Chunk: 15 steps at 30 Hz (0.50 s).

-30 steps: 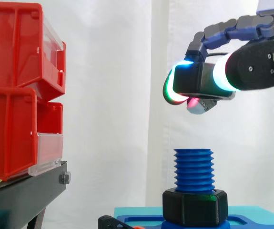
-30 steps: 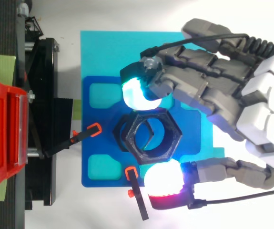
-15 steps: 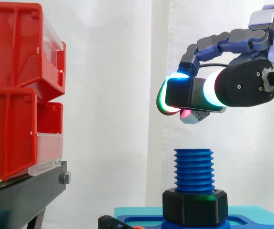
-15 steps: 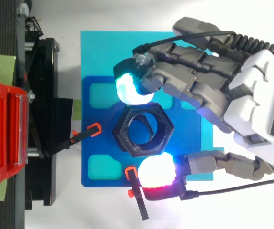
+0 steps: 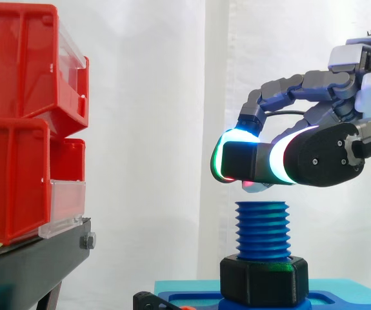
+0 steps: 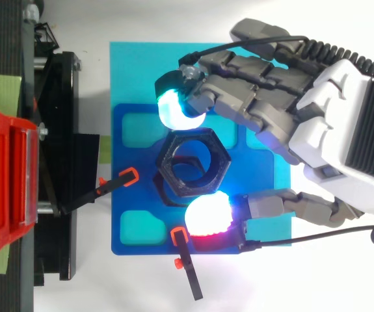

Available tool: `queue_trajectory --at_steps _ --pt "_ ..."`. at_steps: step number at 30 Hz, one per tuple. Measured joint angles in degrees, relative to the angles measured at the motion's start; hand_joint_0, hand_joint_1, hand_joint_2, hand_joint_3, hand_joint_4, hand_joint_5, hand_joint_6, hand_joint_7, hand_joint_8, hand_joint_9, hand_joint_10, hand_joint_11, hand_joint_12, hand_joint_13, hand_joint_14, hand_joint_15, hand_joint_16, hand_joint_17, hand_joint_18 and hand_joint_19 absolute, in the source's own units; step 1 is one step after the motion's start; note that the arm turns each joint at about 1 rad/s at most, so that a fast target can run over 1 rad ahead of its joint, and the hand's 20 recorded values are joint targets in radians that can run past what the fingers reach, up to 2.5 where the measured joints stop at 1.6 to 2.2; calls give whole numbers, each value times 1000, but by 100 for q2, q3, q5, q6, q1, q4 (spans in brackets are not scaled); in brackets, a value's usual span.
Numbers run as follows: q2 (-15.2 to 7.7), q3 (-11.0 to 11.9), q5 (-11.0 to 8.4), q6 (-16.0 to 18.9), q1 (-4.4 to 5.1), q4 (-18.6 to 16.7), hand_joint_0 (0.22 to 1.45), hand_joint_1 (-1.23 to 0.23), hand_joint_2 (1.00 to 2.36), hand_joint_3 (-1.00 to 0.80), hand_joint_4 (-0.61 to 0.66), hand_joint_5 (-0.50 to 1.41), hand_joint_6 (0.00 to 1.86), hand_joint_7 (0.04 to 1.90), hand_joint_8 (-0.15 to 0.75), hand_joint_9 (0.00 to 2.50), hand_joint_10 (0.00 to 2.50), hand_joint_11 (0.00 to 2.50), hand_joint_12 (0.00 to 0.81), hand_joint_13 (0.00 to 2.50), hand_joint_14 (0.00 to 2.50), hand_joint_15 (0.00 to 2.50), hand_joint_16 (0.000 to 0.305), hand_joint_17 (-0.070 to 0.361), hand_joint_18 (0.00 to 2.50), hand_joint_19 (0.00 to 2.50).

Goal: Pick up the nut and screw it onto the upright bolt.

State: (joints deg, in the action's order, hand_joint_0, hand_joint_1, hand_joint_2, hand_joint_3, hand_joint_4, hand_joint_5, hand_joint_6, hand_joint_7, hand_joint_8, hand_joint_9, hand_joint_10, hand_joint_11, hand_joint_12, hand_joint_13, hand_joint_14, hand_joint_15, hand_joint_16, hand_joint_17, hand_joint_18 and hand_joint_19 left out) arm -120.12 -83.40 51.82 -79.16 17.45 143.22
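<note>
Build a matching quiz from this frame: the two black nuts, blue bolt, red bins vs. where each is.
1 black hexagonal plastic nut
2 blue threaded plastic bolt
3 second black hexagonal nut
4 red plastic bins

A stacked on the black stand
B pinched in the hand, above the bolt
C upright, below the hand
D seated at the bolt's foot

Pairs: 1-B, 2-C, 3-D, 4-A

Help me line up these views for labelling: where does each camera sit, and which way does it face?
Side view: beside the work, at its height, looking level across the blue bolt; the robot hand enters from the right, pinching the black nut.
Top view: above the work, looking down on the nut; the robot hand enters from the right.
Shared: robot hand, nut, red bins.
</note>
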Motion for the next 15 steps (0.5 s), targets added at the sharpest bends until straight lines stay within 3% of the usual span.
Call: queue_trajectory --at_steps 15 --pt "-40 0 20 2 10 63 556 -670 1000 -500 202 -136 500 1262 274 757 8 263 326 607 3 86 40 90 571 238"
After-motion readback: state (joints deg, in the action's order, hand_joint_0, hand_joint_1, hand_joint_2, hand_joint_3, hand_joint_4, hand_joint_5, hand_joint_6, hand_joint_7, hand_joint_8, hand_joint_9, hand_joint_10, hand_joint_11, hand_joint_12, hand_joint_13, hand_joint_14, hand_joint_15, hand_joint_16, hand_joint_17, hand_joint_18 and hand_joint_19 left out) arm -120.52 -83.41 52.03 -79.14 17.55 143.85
